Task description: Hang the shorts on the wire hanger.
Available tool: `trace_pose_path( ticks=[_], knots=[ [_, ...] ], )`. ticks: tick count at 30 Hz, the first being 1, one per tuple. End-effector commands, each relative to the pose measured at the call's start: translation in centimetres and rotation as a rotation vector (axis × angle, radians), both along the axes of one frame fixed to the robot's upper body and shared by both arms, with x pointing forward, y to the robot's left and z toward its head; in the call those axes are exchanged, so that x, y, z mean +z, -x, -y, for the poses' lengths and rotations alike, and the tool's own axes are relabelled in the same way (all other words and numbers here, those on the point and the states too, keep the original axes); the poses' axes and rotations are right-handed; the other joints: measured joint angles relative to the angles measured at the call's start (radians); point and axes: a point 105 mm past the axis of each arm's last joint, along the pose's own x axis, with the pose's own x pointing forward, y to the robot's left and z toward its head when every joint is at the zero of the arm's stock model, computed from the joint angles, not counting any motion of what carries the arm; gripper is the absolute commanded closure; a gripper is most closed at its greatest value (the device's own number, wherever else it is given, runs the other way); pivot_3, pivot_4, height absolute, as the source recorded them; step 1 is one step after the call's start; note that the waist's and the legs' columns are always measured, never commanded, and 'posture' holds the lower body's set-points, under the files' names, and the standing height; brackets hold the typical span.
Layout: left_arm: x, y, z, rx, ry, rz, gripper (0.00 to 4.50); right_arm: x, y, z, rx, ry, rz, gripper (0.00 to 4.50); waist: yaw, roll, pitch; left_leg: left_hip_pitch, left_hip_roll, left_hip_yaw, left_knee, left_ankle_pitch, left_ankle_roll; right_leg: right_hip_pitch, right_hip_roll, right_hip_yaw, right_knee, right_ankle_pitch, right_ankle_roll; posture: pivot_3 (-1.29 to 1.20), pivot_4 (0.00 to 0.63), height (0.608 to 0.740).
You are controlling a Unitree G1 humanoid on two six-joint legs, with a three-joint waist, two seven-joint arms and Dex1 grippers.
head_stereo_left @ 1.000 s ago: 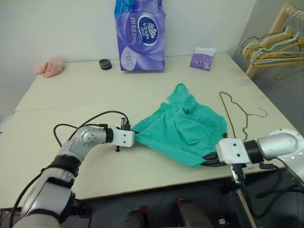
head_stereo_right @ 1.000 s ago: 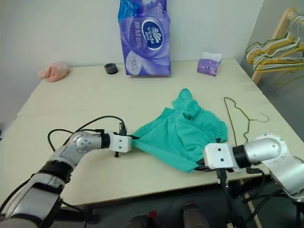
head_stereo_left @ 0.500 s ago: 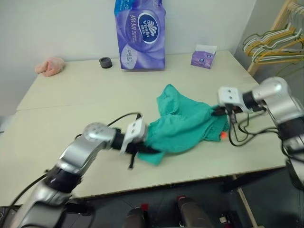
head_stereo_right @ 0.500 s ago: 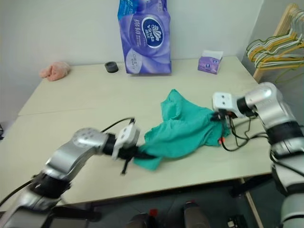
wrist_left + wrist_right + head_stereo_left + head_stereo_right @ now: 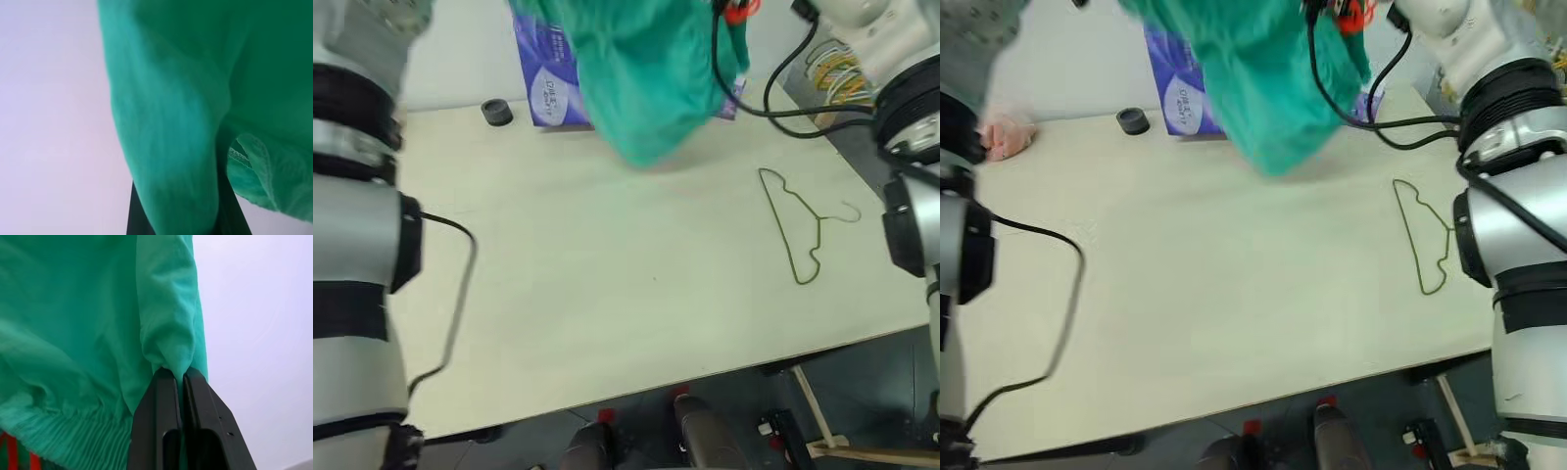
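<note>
Teal fabric fills the top of your head view: the shorts (image 5: 646, 69) hang in the air above the far part of the table (image 5: 607, 294), lifted clear of it, with an orange tag (image 5: 740, 10) at their upper right. The wire hanger (image 5: 798, 227) lies flat on the table, below and to the right of the cloth, nearer your right arm (image 5: 1503, 108); its long axis runs away from you, with the hook curling right. Your next move, I judge: the shorts must come down toward you and lie flat on the table, left of the wire. Behind stand a purple paper-roll pack (image 5: 548, 88), a small black cap (image 5: 495, 112) and a pink cloth lump (image 5: 1007, 137).

In your left wrist view, the left gripper (image 5: 183, 223) is draped in teal and pinches the shorts.

In your right wrist view, the right gripper (image 5: 182, 382) is pressed together on a fold of the shorts beside the gathered waistband (image 5: 73, 440).

No containers here.
</note>
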Motion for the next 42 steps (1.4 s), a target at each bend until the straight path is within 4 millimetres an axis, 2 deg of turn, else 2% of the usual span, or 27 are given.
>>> trace_pose_path(
  ticks=[1, 2, 3, 4, 5, 6, 8, 11, 13, 16, 19, 22, 29, 42],
  knots=[
    [-7.0, -1.6, -0.3, -0.009, -0.156, -0.283, 4.48, -6.1, -0.5, 0.3, 0.13, 0.057, -0.115, 4.5, 0.001, 0.0, -0.004, 0.0, -0.001, 0.001, 0.001, -0.001, 0.001, 0.002, 0.0, 0.0, 0.0, 0.0, 0.0, -0.13, 0.073, 0.74],
    [-9.4, -1.9, -0.6, -0.022, -0.158, -0.387, 4.48, -8.8, -0.9, 0.4, 0.152, 0.092, -0.185, 4.5, 0.002, -0.001, -0.004, 0.006, -0.001, 0.001, 0.002, 0.0, 0.003, 0.01, 0.0, 0.0, 0.0, 0.001, 0.001, -0.12, 0.073, 0.74],
    [-12.8, -2.1, -1.2, -0.029, -0.16, -0.529, 4.48, -11.9, -1.2, 0.4, 0.176, 0.13, -0.256, 4.5, 0.003, -0.001, -0.004, 0.018, -0.002, 0.003, 0.002, -0.001, 0.008, 0.024, 0.0, -0.001, -0.001, 0.002, 0.002, -0.12, 0.072, 0.74],
    [-14.8, -2.0, -1.6, -0.034, -0.158, -0.615, 4.48, -13.7, -1.2, 0.4, 0.19, 0.151, -0.297, 4.5, 0.003, -0.001, -0.004, 0.028, -0.003, 0.004, 0.002, -0.003, 0.015, 0.034, 0.001, -0.002, -0.001, 0.002, 0.003, -0.12, 0.072, 0.74],
    [-19.0, -1.2, -2.2, -0.06, -0.13, -0.806, 4.48, -17.3, -1.2, 0.3, 0.22, 0.182, -0.392, 4.5, 0.001, -0.001, -0.003, 0.036, -0.003, 0.006, 0.003, -0.004, 0.02, 0.042, 0.002, -0.001, -0.001, 0.002, 0.003, -0.12, 0.074, 0.74],
    [-23.2, 0.2, -3.0, -0.062, -0.155, -0.97, 4.48, -20.6, -0.7, 0.1, 0.259, 0.221, -0.467, 4.5, -0.007, -0.001, -0.004, 0.039, -0.004, 0.006, 0.003, -0.003, 0.022, 0.045, 0.004, -0.001, 0.0, 0.003, 0.004, -0.12, 0.074, 0.74],
    [-29.2, 4.1, -3.6, -0.12, -0.104, -1.296, 4.48, -24.6, 0.6, -0.4, 0.329, 0.251, -0.566, 4.5, -0.02, -0.001, -0.004, 0.043, -0.001, 0.005, 0.003, -0.002, 0.024, 0.048, 0.003, 0.001, 0.001, 0.005, 0.005, -0.12, 0.075, 0.74],
    [-33.5, 9.3, -3.7, -0.179, -0.039, -1.601, 4.48, -27.5, 2.5, -0.8, 0.398, 0.287, -0.652, 4.5, -0.036, -0.001, -0.004, 0.04, 0.003, 0.0, 0.003, -0.001, 0.02, 0.045, 0.004, 0.001, 0.0, 0.005, 0.004, -0.12, 0.078, 0.74],
    [-35.0, 12.0, -3.9, -0.184, -0.038, -1.725, 4.48, -29.4, 4.0, -0.7, 0.438, 0.33, -0.746, 4.5, -0.034, -0.002, -0.004, 0.031, 0.003, -0.002, 0.005, 0.0, 0.019, 0.035, 0.004, 0.0, 0.003, 0.005, 0.004, -0.13, 0.079, 0.74],
    [-35.7, 14.4, -3.4, -0.207, 0.009, -1.838, 4.48, -31.9, 6.7, -0.2, 0.486, 0.41, -0.924, 4.5, -0.013, -0.002, -0.006, 0.033, 0.003, -0.005, 0.007, -0.002, 0.022, 0.04, 0.004, -0.003, 0.002, 0.005, 0.004, -0.13, 0.079, 0.74],
    [-36.4, 16.5, -3.0, -0.237, 0.038, -1.946, 4.48, -33.6, 9.3, 0.8, 0.487, 0.482, -1.082, 4.5, 0.019, -0.003, -0.006, 0.046, 0.001, -0.007, 0.008, -0.005, 0.026, 0.056, 0.004, -0.005, -0.002, 0.005, 0.005, -0.13, 0.079, 0.74],
    [-37.2, 17.9, -2.5, -0.254, 0.042, -2.001, 4.48, -34.9, 10.8, 2.3, 0.448, 0.54, -1.201, 4.5, 0.041, -0.003, -0.006, 0.05, 0.0, -0.006, 0.011, -0.007, 0.028, 0.061, 0.004, -0.004, -0.002, 0.004, 0.005, -0.14, 0.081, 0.74],
    [-37.7, 18.6, -1.4, -0.288, 0.047, -2.024, 4.48, -34.9, 10.9, 3.6, 0.387, 0.518, -1.257, 4.5, 0.059, -0.003, -0.006, 0.051, 0.001, -0.006, 0.02, -0.011, 0.03, 0.065, 0.005, -0.005, -0.002, 0.004, 0.005, -0.15, 0.085, 0.74],
    [-38.3, 20.0, -0.9, -0.307, 0.02, -2.073, 4.48, -35.8, 12.5, 3.1, 0.394, 0.544, -1.349, 4.5, 0.056, -0.004, -0.007, 0.051, 0.002, -0.006, 0.019, -0.011, 0.03, 0.065, 0.005, -0.005, -0.002, 0.004, 0.005, -0.15, 0.085, 0.74]
  ],
)
